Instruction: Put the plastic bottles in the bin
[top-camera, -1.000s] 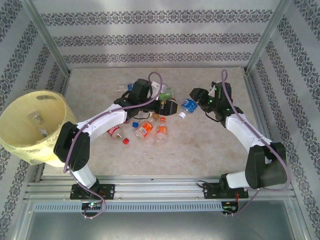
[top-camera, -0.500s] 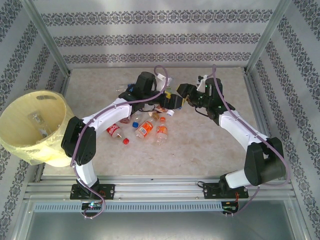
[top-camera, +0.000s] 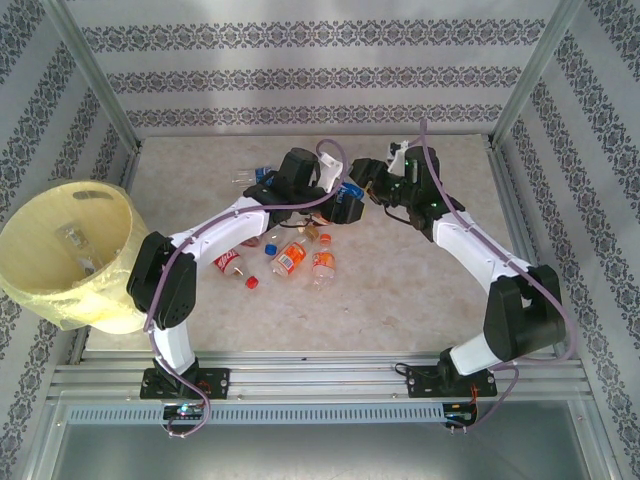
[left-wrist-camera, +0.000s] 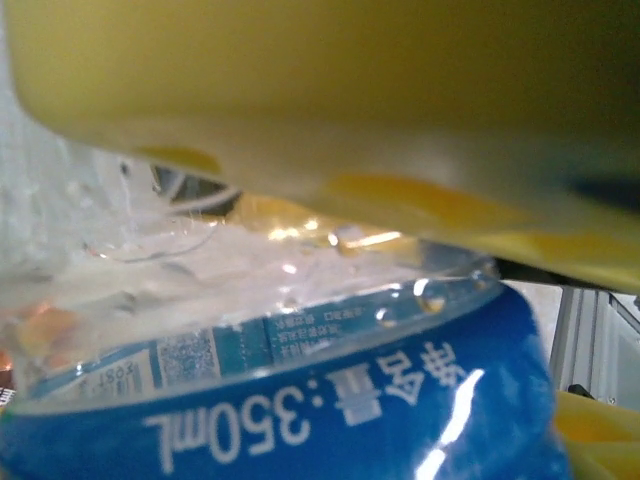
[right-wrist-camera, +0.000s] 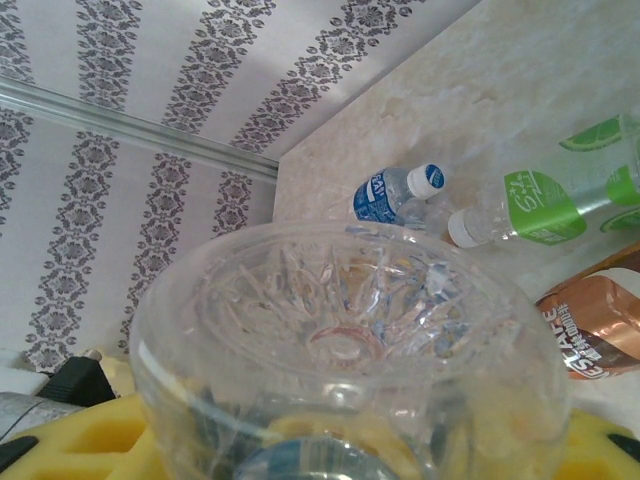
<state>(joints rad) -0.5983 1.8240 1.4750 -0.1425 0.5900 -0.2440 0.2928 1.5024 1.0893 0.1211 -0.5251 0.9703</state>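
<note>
A clear blue-labelled bottle (top-camera: 352, 192) hangs above the table's far middle, between both grippers. My right gripper (top-camera: 370, 187) is shut on it; the bottle's clear base (right-wrist-camera: 340, 350) sits between yellow pads (right-wrist-camera: 70, 445). My left gripper (top-camera: 343, 207) is closing on the same bottle; its blue label (left-wrist-camera: 300, 400) lies right under a yellow pad (left-wrist-camera: 300, 100). More plastic bottles lie below: a red-labelled one (top-camera: 228, 262) and two orange ones (top-camera: 290, 258) (top-camera: 322, 265). The pale-yellow bin (top-camera: 30, 215) stands at the far left with a bottle (top-camera: 72, 238) inside.
A small blue-labelled bottle (right-wrist-camera: 390, 195), a green-labelled one (right-wrist-camera: 530, 210) and a brown-labelled one (right-wrist-camera: 600, 325) lie under the arms. A red cap (top-camera: 252, 282) sits on the red bottle. Metal posts (top-camera: 95, 75) and patterned walls enclose the table.
The right arm carried the blue-labelled bottle left towards the left gripper. The left gripper, open before, is closing around that bottle.
</note>
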